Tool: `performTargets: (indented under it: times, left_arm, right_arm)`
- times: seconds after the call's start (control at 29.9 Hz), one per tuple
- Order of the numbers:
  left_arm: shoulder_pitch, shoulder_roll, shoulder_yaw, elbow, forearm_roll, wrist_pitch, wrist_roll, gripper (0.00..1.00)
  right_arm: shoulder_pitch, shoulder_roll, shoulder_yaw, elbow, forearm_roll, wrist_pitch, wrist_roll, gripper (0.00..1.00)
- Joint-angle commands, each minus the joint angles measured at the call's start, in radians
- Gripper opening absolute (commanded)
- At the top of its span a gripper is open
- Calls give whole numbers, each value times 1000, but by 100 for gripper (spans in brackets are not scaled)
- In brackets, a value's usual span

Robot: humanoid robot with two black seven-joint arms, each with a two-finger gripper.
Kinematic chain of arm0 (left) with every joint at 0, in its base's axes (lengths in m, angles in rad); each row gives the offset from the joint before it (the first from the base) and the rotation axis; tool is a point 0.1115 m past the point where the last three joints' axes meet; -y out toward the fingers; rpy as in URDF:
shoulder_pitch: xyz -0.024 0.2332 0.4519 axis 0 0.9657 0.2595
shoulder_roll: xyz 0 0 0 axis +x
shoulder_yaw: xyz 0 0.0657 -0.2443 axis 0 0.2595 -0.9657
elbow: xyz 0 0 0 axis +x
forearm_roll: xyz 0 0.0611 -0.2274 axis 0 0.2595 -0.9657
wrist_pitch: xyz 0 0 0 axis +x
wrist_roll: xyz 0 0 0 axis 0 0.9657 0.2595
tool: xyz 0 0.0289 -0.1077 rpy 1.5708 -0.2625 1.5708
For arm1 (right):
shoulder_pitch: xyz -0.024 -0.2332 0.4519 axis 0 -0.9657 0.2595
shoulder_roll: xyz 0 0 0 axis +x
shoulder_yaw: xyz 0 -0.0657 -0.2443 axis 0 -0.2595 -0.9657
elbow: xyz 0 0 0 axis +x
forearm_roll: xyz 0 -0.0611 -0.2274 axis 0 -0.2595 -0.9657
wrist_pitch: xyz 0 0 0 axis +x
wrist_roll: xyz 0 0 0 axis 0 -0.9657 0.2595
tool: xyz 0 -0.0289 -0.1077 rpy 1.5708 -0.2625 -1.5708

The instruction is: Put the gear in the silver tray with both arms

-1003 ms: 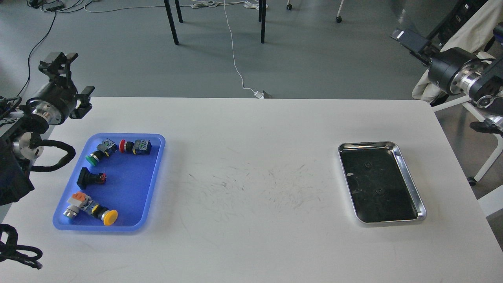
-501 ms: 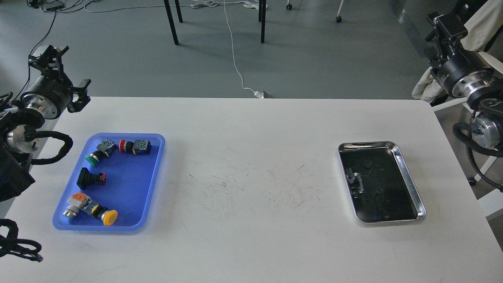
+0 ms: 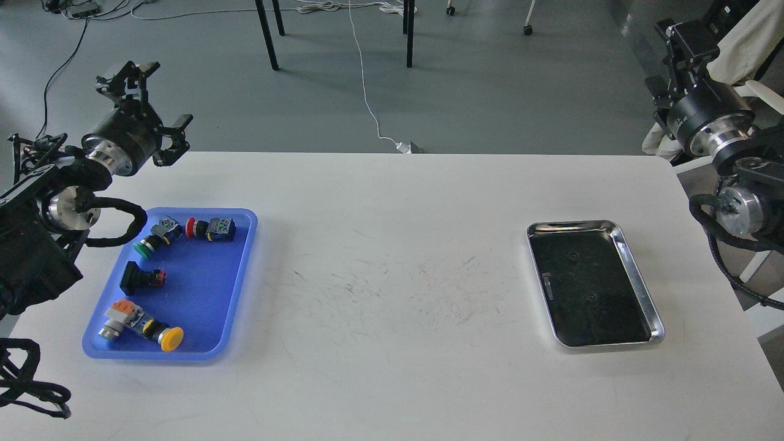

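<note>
White table (image 3: 392, 202), two trays on it.
Blue tray (image 3: 236, 269) with push-button switches lies below the left gripper's fingers (image 3: 125, 76); silver tray (image 3: 637, 269) below the right gripper's fingers (image 3: 677, 33); scuffed middle bare.

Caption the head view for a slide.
Both grippers, left and right, raised off the table; silver tray untouched.

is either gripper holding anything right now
No. The left gripper is open and empty above the table's far edge; the right gripper shows nothing in it.
</note>
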Motion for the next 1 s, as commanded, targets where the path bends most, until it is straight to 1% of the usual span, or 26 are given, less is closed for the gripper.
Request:
performTargets:
  times: [0.0, 0.1, 0.17, 0.23, 0.33, 0.37, 0.47, 0.6, 0.7, 0.77, 0.87, 0.97]
  left_arm:
    - [2, -12, 7, -152, 10, 0, -2, 99]
    - [2, -21, 18, -206, 25, 1, 1, 99]
    - [1, -35, 41, -246, 37, 24, 0, 99]
    - [2, -34, 38, -251, 36, 47, -5, 99]
    - [16, 0, 30, -275, 22, 88, -8, 99]
    - [27, 23, 29, -278, 20, 91, -3, 99]
    - [51, 80, 24, -286, 20, 91, -8, 99]
    - [80, 124, 14, -286, -9, 101, 0, 99]
    - [88, 126, 0, -281, -20, 105, 1, 99]
    - [96, 120, -3, -284, -24, 128, 1, 99]
    - [100, 109, -6, -280, -24, 160, 1, 99]
    - [100, 104, -23, -284, -24, 163, 3, 99]
  right_arm:
    - [-6, 0, 0, 1, 0, 0, 0, 98]
    - [-8, 0, 0, 1, 0, 2, 0, 98]
    - [-19, 0, 3, -1, 0, 0, 0, 98]
    - [-28, -1, 14, 1, 0, 2, 0, 98]
    - [-58, -2, 46, 1, 0, 17, 0, 98]
    - [-68, -2, 55, -1, 0, 17, 0, 98]
    - [-97, -2, 78, -7, 0, 16, 0, 98]
    - [-118, 0, 81, -1, 1, 26, 0, 98]
    - [-126, 9, 84, -1, 8, 60, 0, 98]
    - [-128, 17, 93, -1, 29, 98, 0, 98]
    - [-135, 52, 87, -1, 150, 159, 0, 98]
    - [-149, 80, 95, -19, 228, 203, 0, 98]
